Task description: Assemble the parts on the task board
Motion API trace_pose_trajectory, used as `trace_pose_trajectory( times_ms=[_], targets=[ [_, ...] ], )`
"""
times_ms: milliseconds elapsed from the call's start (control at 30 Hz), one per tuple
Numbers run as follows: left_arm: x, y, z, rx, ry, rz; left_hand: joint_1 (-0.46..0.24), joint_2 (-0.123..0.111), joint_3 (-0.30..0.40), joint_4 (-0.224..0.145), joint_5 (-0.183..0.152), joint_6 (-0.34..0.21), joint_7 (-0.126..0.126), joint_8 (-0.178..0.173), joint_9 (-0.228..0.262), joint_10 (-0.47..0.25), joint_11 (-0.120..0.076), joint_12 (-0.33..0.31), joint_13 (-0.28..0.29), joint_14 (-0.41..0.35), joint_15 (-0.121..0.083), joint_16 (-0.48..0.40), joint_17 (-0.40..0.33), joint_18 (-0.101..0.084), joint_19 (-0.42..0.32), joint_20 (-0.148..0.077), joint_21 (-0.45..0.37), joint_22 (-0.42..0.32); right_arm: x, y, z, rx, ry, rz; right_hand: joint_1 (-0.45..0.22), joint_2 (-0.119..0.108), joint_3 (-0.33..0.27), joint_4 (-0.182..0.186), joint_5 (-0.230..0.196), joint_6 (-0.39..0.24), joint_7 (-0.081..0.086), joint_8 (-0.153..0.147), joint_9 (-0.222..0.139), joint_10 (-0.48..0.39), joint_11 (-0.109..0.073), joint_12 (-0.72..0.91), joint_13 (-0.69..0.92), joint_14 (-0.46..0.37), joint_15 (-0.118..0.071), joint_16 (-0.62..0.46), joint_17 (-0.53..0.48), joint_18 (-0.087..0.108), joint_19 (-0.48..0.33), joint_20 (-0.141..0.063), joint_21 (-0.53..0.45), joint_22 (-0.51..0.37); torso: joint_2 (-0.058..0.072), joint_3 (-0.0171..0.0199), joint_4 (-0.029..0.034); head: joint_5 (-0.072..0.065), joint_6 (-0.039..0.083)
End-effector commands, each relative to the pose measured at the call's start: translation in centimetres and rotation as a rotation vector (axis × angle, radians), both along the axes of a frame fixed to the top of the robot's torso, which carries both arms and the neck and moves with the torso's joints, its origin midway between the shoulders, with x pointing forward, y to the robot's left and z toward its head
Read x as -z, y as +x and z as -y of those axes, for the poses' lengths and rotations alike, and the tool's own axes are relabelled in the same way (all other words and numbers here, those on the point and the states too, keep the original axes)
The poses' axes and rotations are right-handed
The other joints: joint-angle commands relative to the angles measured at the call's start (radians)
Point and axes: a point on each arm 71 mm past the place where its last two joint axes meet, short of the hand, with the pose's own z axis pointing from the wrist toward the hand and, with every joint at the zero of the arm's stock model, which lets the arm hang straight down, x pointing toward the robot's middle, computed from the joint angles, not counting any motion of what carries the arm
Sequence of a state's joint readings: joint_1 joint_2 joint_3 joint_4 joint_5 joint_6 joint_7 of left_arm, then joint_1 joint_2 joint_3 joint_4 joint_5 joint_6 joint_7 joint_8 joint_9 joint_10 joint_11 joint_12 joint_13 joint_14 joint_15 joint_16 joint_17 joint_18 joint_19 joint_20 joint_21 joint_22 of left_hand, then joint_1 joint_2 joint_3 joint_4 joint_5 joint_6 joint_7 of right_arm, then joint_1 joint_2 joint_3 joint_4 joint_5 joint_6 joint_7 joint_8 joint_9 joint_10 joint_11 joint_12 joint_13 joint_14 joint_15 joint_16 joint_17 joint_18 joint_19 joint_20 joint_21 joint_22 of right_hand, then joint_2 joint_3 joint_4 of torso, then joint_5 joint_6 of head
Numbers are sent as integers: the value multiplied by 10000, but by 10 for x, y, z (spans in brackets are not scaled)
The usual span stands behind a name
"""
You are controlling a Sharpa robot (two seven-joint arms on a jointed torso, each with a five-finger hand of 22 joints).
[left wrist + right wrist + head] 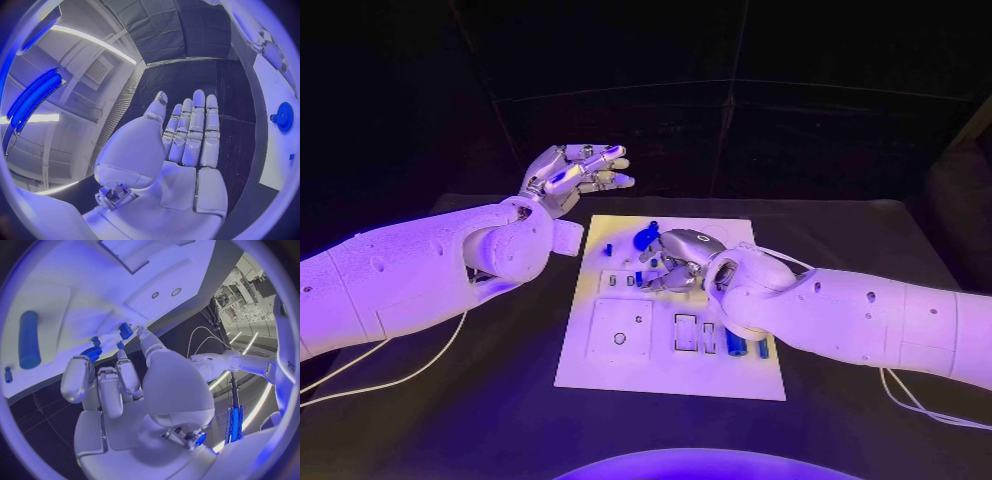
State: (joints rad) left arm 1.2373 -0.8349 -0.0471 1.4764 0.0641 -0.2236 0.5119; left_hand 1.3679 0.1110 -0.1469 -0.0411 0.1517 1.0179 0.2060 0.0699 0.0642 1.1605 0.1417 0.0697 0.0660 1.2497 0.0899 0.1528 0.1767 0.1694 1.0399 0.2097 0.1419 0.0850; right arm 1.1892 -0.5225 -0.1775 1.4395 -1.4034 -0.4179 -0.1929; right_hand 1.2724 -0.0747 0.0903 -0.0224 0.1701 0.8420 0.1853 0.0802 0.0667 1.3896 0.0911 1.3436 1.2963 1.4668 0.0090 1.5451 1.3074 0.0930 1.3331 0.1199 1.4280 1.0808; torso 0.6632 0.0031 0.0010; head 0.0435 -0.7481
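The white task board [668, 375] lies in the middle of the black table. My right hand [678, 258] is low over the board's far middle, fingers curled down among small blue parts [646, 270]. In the right wrist view its fingertips [75, 371] stand close around a small toothed blue part [92, 352], and the thumb is next to another blue piece [125, 331]; whether anything is pinched is unclear. A blue gear [646, 238] sits on the board just beyond that hand. My left hand [574, 172] is raised off the board's far left corner, fingers straight [194, 130], holding nothing.
Two blue cylinders [736, 342] lie on the board's near right, and another blue cylinder [29, 339] is seen from the right wrist. White recessed blocks [620, 328] sit at the board's near left. White cables [387, 375] trail across the table under my left arm.
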Motion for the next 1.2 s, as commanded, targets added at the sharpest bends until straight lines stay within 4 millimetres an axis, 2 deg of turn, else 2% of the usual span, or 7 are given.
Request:
trace_pose_trajectory(
  times_ms=[33,333,500,700,800,933,1200],
  targets=[
    [4,0,3,1089,1008,-271,-128,6,-109,42,-36,65,-107,-2,14,339,-135,66,46,689,-215,285,238,161,511,-217,282,112,-13,-8,5,-1168,642,325,93,-41,-61,32,45,-66,-1,3,28,0,43,11,13,856,95,-53,1839,-77,41,51,2,63,-3,8,7,51,40],
    [9,3,0,3007,3646,-1096,0,304,-102,180,-33,704,-764,139,148,2143,-923,858,808,2597,-1099,2804,2178,134,2352,-1130,1600,752,-43,1,58,-974,1601,-1702,707,492,138,-118,531,602,-175,393,125,-108,-128,-181,-222,756,-47,-236,1423,13,-196,-51,-169,-440,-122,22,-88,317,69],
    [3,8,-3,3923,5255,-1473,466,595,83,147,-512,675,-762,94,201,2008,-984,806,1187,2813,-1295,9289,8415,98,3683,-1464,3173,1652,-63,12,87,-346,2707,-2423,1044,564,504,-436,749,895,-295,466,71,-1662,-292,-3257,-3306,123,-224,-1560,-972,405,-1430,-198,-1272,-2945,-253,84,-141,420,13],
    [0,11,-9,4309,6799,-2026,504,528,-43,196,-926,863,-947,262,320,2376,-1127,1187,1699,2836,-1344,11940,11370,-342,4180,-1618,6882,5412,-78,21,110,195,3822,-2741,1046,422,1063,-724,446,1086,-334,381,15,-2331,-366,-6807,-6418,-507,-307,-3694,-3521,910,-3032,-339,-3345,-6401,-338,162,-178,463,-19],
    [4,8,-9,4787,8022,-2883,-992,667,-669,1361,-1081,902,-944,479,440,2647,-1147,2007,2332,3006,-1319,13142,12712,-496,4111,-1620,7823,6426,-84,28,122,364,4167,-2621,1190,335,1592,-1005,1005,1096,-276,299,2,-2377,-363,-7604,-6938,-823,-303,-4854,-4765,927,-3122,-354,-3754,-6798,-376,199,-200,461,-23],
    [13,6,-6,5091,9518,-3826,-1537,769,-1473,2645,-1050,549,-1062,1317,1012,1944,-1240,5020,4989,3158,-1356,14025,13739,-595,3901,-1771,9148,7816,-87,37,137,586,4523,-2516,1099,138,2183,-1249,860,1126,-251,212,0,-2443,-278,-8504,-7529,-1415,-270,-6863,-6758,917,-3231,-344,-4207,-7041,-425,227,-210,438,-62],
    [21,17,10,4806,11644,-4472,-1084,665,-1333,2603,-1034,-273,-1252,3464,2515,1796,-1366,10818,10327,3211,-1534,14180,13941,-778,3893,-1720,10924,9888,-93,55,163,964,5441,-2548,1019,94,3420,-1598,485,1284,173,125,12,-3126,330,-11022,-9674,-3520,451,-11181,-9014,687,-5295,142,-6142,-7939,-447,228,-204,422,-63]
  ],
)
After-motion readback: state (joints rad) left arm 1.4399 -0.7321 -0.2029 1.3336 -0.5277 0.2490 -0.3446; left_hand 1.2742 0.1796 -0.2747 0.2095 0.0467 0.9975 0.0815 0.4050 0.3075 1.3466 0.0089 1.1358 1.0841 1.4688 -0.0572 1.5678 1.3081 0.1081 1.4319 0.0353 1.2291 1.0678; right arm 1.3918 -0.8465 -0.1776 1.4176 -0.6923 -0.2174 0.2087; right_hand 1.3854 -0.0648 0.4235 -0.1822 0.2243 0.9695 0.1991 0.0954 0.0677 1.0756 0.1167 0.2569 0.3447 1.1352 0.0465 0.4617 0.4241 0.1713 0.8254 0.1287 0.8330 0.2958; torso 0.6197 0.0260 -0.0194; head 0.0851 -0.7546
